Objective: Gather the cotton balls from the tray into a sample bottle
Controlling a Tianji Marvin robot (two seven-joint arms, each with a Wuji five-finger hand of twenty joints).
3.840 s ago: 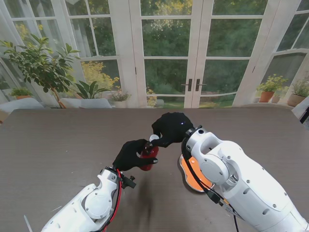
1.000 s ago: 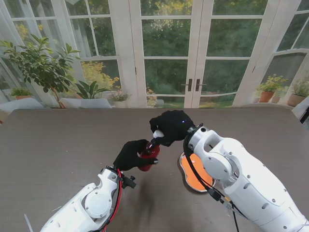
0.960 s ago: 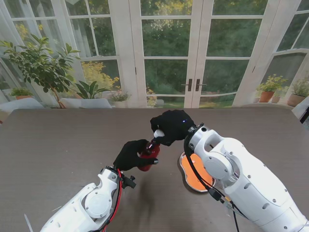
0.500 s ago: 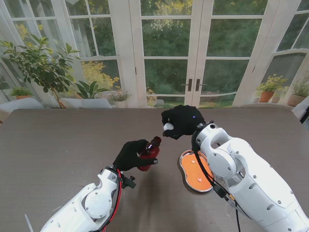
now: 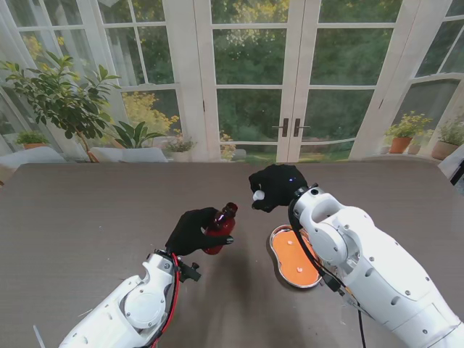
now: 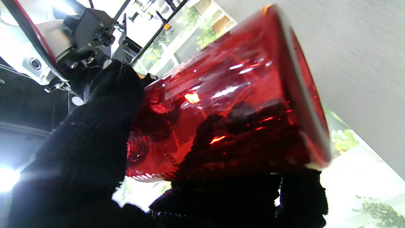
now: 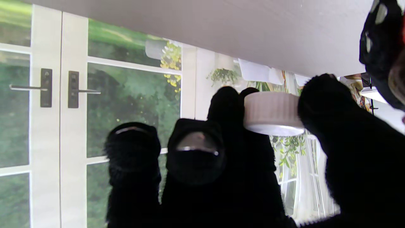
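My left hand (image 5: 190, 230) in a black glove is shut on a red translucent sample bottle (image 5: 220, 226), held tilted above the table with its open neck toward the right. The bottle (image 6: 227, 117) fills the left wrist view. My right hand (image 5: 275, 187) hovers to the right of the neck and pinches the white ribbed bottle cap (image 5: 258, 195) between thumb and fingers; the cap (image 7: 272, 114) shows plainly in the right wrist view. An orange tray (image 5: 293, 257) lies on the table beneath my right forearm. I can make out two small white cotton balls on it.
The dark table (image 5: 87, 217) reaches back to glass doors (image 5: 290, 94). A potted plant (image 5: 61, 98) stands beyond the far left edge. My right forearm (image 5: 362, 261) covers part of the tray.
My right hand has lifted the white cap off the bottle neck and moved right and away from it. The bottle neck is now bare, and the left hand has tipped the bottle slightly.
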